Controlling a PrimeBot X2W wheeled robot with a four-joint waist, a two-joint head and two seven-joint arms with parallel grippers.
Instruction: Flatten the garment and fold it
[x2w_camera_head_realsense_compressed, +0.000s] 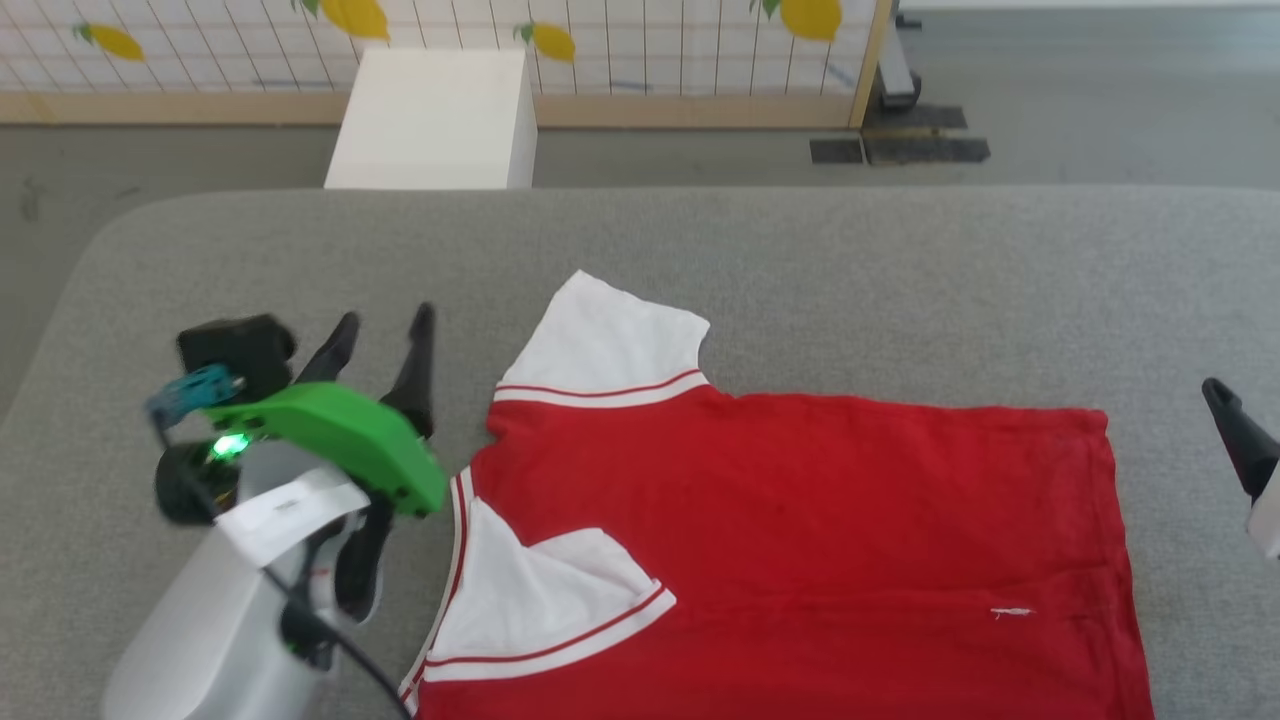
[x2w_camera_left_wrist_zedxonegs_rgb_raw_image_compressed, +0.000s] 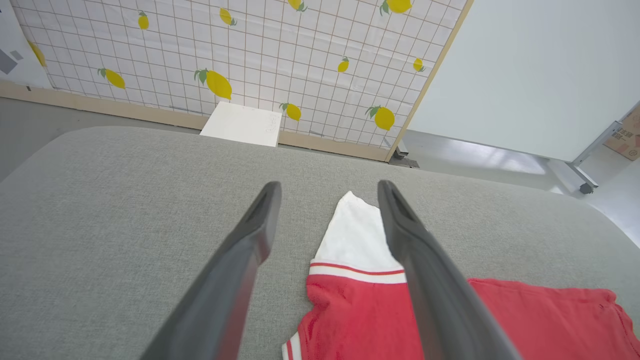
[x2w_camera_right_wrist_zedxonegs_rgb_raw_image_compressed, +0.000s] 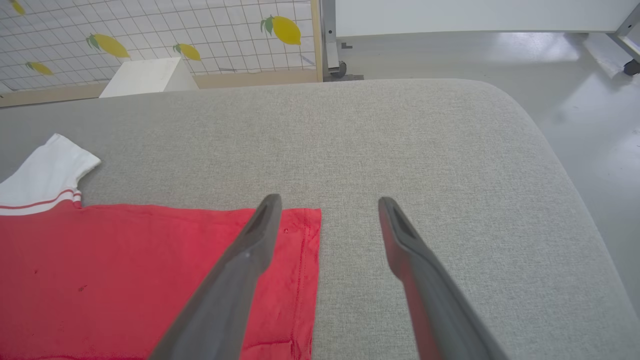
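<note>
Garment (x2w_camera_head_realsense_compressed: 800, 520): thin, limp, light, and I judge it creases easily
Hold: hem corner (x2w_camera_head_realsense_compressed: 1098, 422) at 2 o'clock, sleeve (x2w_camera_head_realsense_compressed: 605, 335) at 10
Jaws: my left gripper (x2w_camera_head_realsense_compressed: 385, 318) and right gripper (x2w_camera_right_wrist_zedxonegs_rgb_raw_image_compressed: 328, 201) are both spread and empty

The table (x2w_camera_head_realsense_compressed: 800, 250) is a broad surface covered in grey woven fabric, with rounded corners. On it lies the garment (x2w_camera_head_realsense_compressed: 800, 520), a red T-shirt spread mostly flat, hem to the right and neck to the left. Its far white sleeve (x2w_camera_head_realsense_compressed: 605, 345) rests flat on the grey cloth. The near sleeve (x2w_camera_head_realsense_compressed: 540, 600) is folded onto the red body. A small white mark (x2w_camera_head_realsense_compressed: 1012, 612) sits near the hem.
</note>
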